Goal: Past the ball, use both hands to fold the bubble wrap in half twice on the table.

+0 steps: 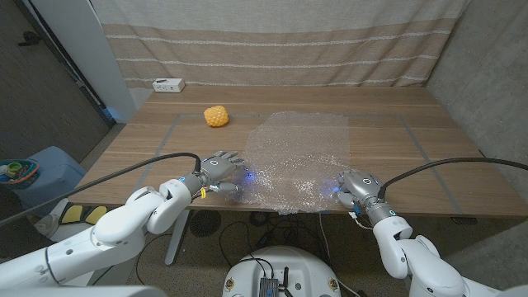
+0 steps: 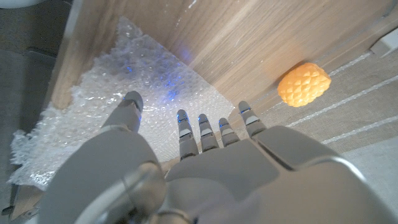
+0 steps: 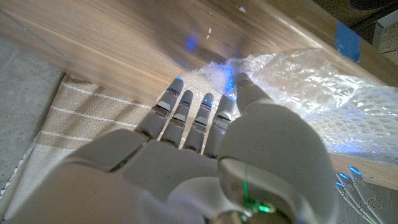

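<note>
A clear sheet of bubble wrap (image 1: 299, 158) lies spread out in the middle of the wooden table (image 1: 412, 148), its near edge hanging slightly over the table's front. A yellow bumpy ball (image 1: 217, 116) sits beyond its far left corner. My left hand (image 1: 221, 170) hovers at the sheet's near left edge with its fingers spread and holds nothing. In the left wrist view, the fingertips (image 2: 182, 117) reach over the bubble wrap (image 2: 106, 112), with the ball (image 2: 303, 84) farther off. My right hand (image 1: 356, 185) is at the near right corner, fingers closing. Its thumb (image 3: 240, 84) is at the wrap's edge (image 3: 311, 81).
A white box (image 1: 167, 84) stands at the table's back left corner, before a striped curtain. Blue tape lines (image 1: 417, 136) mark a rectangle on the tabletop. A blue stool with toys (image 1: 25, 172) stands on the floor at the far left.
</note>
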`<state>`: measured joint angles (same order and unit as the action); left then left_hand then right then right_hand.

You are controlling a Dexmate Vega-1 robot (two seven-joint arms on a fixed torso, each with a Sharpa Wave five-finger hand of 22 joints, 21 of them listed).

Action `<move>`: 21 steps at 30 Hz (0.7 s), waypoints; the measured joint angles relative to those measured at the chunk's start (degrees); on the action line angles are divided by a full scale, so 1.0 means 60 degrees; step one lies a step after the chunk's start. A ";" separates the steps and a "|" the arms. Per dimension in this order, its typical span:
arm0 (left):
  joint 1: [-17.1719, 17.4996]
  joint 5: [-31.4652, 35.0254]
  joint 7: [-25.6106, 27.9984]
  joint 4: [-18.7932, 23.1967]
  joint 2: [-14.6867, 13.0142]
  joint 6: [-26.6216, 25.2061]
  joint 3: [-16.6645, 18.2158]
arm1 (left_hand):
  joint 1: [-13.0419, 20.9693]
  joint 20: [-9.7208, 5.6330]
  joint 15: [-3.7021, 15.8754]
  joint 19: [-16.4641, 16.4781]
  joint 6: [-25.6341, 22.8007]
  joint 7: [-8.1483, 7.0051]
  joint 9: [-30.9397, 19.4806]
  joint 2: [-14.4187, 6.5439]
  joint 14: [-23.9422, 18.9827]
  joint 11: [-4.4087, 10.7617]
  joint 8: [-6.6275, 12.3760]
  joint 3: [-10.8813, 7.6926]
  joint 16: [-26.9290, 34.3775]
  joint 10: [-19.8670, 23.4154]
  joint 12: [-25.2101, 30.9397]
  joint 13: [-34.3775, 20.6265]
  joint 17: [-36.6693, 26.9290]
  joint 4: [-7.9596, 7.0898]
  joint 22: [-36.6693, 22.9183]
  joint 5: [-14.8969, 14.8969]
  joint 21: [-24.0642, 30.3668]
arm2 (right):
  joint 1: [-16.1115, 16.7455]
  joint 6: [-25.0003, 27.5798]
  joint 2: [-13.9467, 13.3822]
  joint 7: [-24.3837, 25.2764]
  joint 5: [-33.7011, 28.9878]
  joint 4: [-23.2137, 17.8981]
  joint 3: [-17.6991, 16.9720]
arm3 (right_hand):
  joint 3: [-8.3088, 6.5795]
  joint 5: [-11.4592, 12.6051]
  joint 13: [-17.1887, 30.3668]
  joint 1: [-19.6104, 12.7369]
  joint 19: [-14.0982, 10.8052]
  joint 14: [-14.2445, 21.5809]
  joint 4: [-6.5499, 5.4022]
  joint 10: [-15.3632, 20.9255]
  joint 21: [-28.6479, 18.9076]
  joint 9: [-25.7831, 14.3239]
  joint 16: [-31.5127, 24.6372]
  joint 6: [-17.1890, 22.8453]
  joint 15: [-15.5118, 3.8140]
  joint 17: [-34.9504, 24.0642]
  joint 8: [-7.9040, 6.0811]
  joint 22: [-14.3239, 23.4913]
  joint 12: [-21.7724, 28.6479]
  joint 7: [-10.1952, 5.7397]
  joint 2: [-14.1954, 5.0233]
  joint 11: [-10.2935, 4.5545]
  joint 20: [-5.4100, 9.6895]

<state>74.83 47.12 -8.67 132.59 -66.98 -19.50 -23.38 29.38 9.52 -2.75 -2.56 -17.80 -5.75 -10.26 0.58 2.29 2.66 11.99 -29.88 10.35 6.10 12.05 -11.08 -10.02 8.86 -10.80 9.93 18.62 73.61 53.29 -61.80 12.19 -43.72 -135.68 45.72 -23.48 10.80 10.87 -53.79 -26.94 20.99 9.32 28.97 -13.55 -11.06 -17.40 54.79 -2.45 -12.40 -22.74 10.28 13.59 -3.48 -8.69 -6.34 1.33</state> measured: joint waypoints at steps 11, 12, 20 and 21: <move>-0.0503 0.0853 -0.1495 0.0412 -0.0109 -0.0215 -0.0541 | 0.0541 -0.0102 0.0142 0.0276 -0.0822 0.0200 0.0001 0.0169 -0.0038 0.0173 0.0199 0.0076 0.0042 0.0142 0.0025 0.0027 0.0000 0.0142 0.0000 0.0078 -0.0031 | 0.0292 -0.0329 0.0319 0.0058 -0.0391 0.0189 -0.0393 | 0.0068 0.0000 0.0000 -0.0026 0.0001 0.0000 -0.0012 0.0000 0.0001 -0.0004 0.0000 0.0032 0.0000 0.0001 0.0034 -0.0001 -0.0047 -0.0002 -0.0026 -0.0001 0.0000; -0.0534 0.1115 -0.1662 0.0412 -0.0077 -0.0249 -0.0607 | 0.0589 -0.0120 0.0178 0.0294 -0.0909 0.0212 0.0001 0.0121 -0.0073 0.0189 0.0205 0.0076 0.0042 0.0202 0.0047 0.0027 0.0009 0.0142 0.0000 0.0078 -0.0031 | 0.0358 -0.0359 0.0361 0.0076 -0.0433 0.0205 -0.0478 | 0.0068 0.0000 0.0001 -0.0028 0.0001 -0.0001 -0.0012 0.0000 0.0001 -0.0004 0.0000 0.0032 0.0000 0.0001 0.0034 -0.0001 -0.0047 -0.0002 -0.0028 -0.0001 0.0000; -0.0713 0.3144 -0.2167 0.0119 0.0349 -0.0365 -0.1105 | 0.1274 -0.0268 0.0516 0.0911 -0.2173 0.0559 0.0002 -0.0241 -0.0690 0.0427 0.0391 0.0059 0.0150 0.1050 0.0289 0.0027 0.0027 0.0121 0.0001 0.0077 0.0047 | 0.0639 -0.0463 0.0488 0.0209 -0.0584 0.0219 -0.0825 | 0.0119 0.0000 0.0001 -0.0050 0.0001 -0.0001 -0.0040 0.0000 0.0002 -0.0003 0.0000 0.0030 0.0000 -0.0046 0.0036 -0.0001 -0.0047 -0.0001 -0.0050 -0.0001 0.0000; -0.0717 0.3389 -0.2182 0.0034 0.0434 -0.0367 -0.1167 | 0.1365 -0.0294 0.0583 0.0984 -0.2375 0.0598 -0.0001 -0.0327 -0.0757 0.0455 0.0400 0.0019 0.0150 0.1161 0.0304 0.0027 0.0027 0.0127 0.0001 0.0076 0.0048 | 0.0646 -0.0478 0.0491 0.0220 -0.0602 0.0219 -0.0835 | 0.0119 0.0000 0.0001 -0.0050 0.0001 -0.0001 -0.0040 -0.0001 0.0002 -0.0003 0.0000 0.0030 0.0000 -0.0046 0.0036 -0.0002 -0.0047 -0.0001 -0.0050 -0.0001 0.0000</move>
<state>70.52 67.45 -21.76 132.79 -64.37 -21.70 -30.38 37.57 7.75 0.74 3.35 -32.05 -2.17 -10.26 -1.38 -2.26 5.39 14.39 -29.77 11.25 13.07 13.88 -10.92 -9.86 9.62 -10.80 10.38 18.91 77.49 50.42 -58.85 13.50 -47.33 -134.37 40.72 -22.77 10.79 10.88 -54.09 -26.93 20.99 9.07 28.97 -13.54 -11.08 -17.40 54.97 -2.45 -12.68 -22.52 10.27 13.31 -3.49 -8.99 -6.34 1.33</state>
